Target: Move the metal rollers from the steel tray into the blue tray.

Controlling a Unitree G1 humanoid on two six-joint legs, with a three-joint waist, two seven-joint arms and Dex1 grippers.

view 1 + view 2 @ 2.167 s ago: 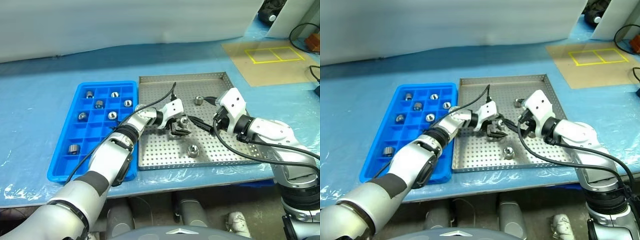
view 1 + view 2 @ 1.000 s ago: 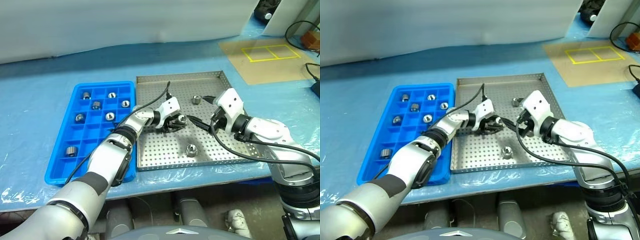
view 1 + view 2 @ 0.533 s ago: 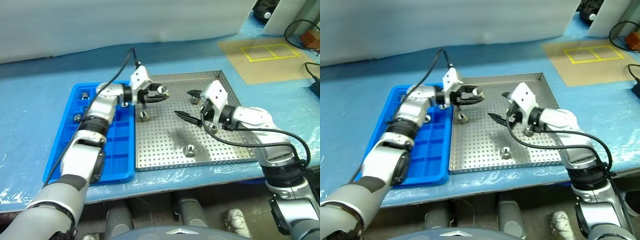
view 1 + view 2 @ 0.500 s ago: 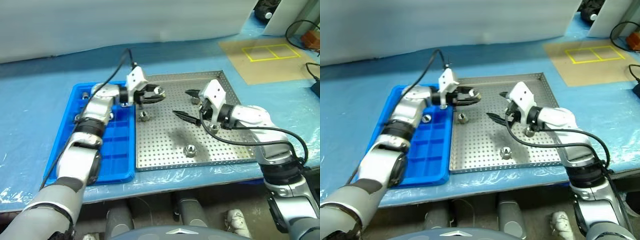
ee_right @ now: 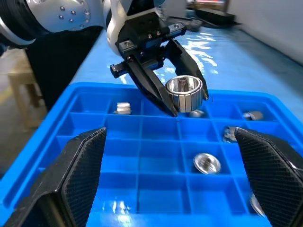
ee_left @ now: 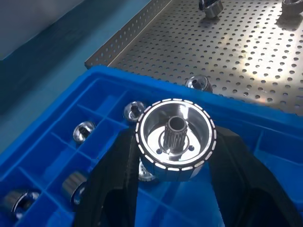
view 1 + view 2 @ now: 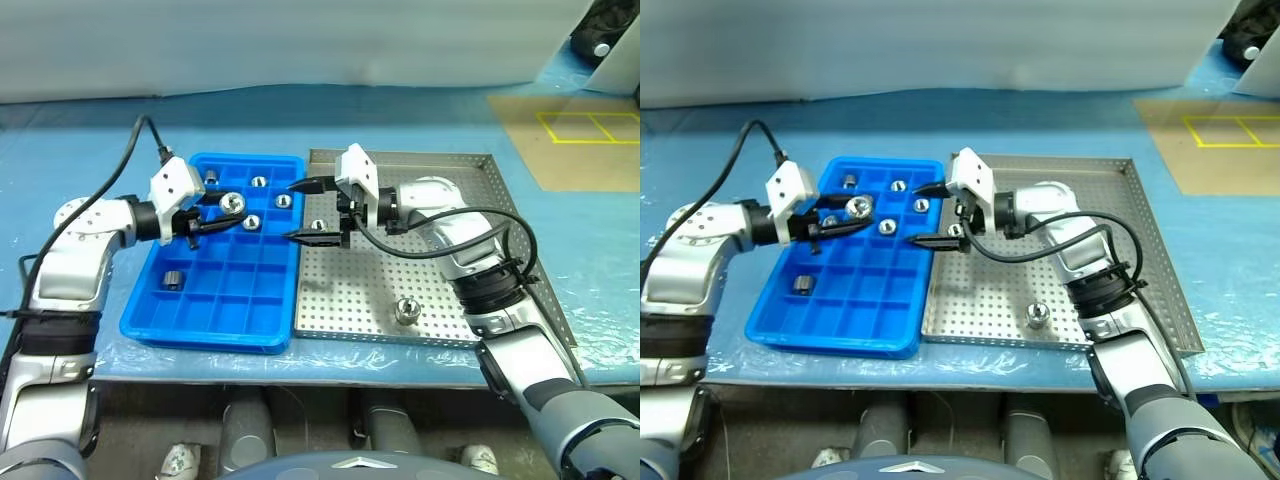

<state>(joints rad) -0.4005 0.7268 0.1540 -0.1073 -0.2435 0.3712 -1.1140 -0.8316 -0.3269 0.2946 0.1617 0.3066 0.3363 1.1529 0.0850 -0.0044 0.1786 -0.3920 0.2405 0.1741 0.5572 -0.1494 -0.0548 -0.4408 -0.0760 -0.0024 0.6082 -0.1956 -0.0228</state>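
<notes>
rollers [image 6: 175, 140]: showing polished, mirror-bright metal
blue tray [image 7: 215, 325]: looking like smooth glossy plastic
steel tray [image 7: 440, 290]: gleaming dull, perforated metal

A blue plastic sheet [image 7: 420, 120] covers the worktable, creased and shiny along the front edge. At the far right lies a tan board [image 7: 570, 150] marked with yellow taped rectangles [image 7: 590, 127]. A pale wall [image 7: 300, 45] runs behind, with dark equipment [image 7: 600, 25] in the upper right corner
</notes>
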